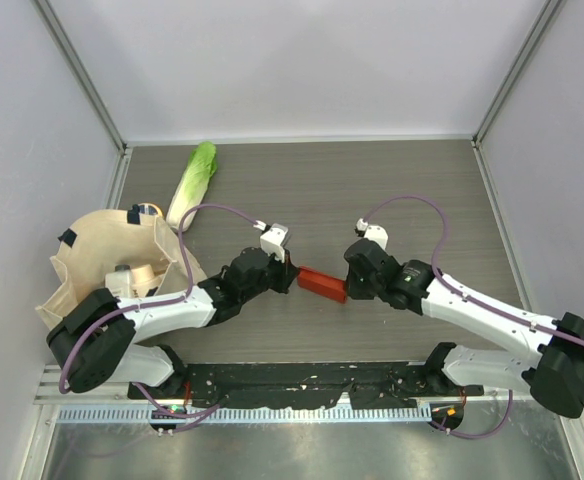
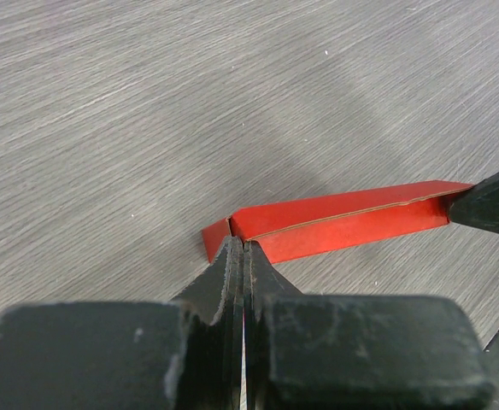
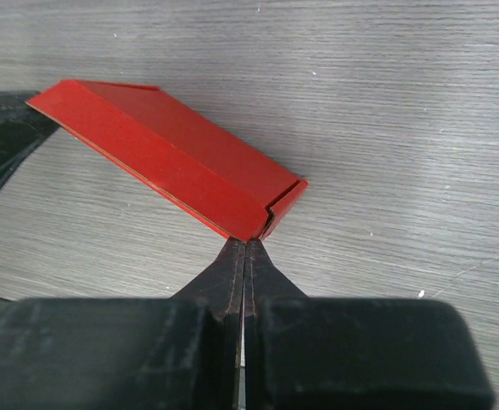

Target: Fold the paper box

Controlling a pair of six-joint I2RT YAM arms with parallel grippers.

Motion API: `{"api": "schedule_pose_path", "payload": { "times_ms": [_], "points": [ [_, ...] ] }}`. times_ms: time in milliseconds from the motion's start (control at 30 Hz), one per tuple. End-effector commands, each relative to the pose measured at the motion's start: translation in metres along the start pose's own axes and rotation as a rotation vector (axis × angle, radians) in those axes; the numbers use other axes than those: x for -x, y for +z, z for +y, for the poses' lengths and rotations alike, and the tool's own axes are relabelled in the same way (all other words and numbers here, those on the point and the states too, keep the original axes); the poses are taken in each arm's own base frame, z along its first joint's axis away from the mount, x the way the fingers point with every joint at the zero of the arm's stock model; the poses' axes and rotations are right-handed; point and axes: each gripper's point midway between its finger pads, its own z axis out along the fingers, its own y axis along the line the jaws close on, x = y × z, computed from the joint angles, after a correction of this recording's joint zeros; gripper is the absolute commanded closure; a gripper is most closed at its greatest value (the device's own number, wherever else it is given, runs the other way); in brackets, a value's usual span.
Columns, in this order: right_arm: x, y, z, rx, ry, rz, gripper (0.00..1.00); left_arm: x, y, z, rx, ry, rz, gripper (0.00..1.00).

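The paper box is red and folded into a long, flat shape. It is near the middle of the bench, a little toward the near edge, directly between the two arms. In the top view its long side runs from the left tool to the right tool, and each tool meets one end of it.

In the left wrist view the left tool has its two fingers pressed together with no gap. Their tips touch the near end of the paper box, beside a small flap that stands out at the corner. The dark tip of the right tool is at the far end.

In the right wrist view the right tool is also pressed together. Its tips are against the lower corner of the paper box, where a short flap wraps around the end. It cannot be told whether a thin edge of paper is caught between the fingers of either tool.

At the left side of the bench lies a beige tote bag. Beside it there is a long green leafy vegetable, well apart from the box.
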Motion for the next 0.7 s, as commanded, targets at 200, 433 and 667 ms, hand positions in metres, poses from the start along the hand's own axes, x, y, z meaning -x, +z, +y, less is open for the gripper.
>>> {"api": "schedule_pose_path", "payload": {
  "times_ms": [200,433,667],
  "points": [
    [0.029,-0.004,0.026,0.187,0.206,-0.083,0.99,-0.018,-0.002,-0.009,-0.029,0.022,0.073,1.0],
    [0.014,0.002,0.004,0.099,0.128,-0.049,0.99,-0.019,-0.001,-0.009,-0.027,0.024,0.073,1.0],
    [0.003,0.001,-0.018,0.011,-0.009,-0.003,0.99,-0.021,-0.001,-0.006,-0.02,0.023,0.075,1.0]
  ]
}}
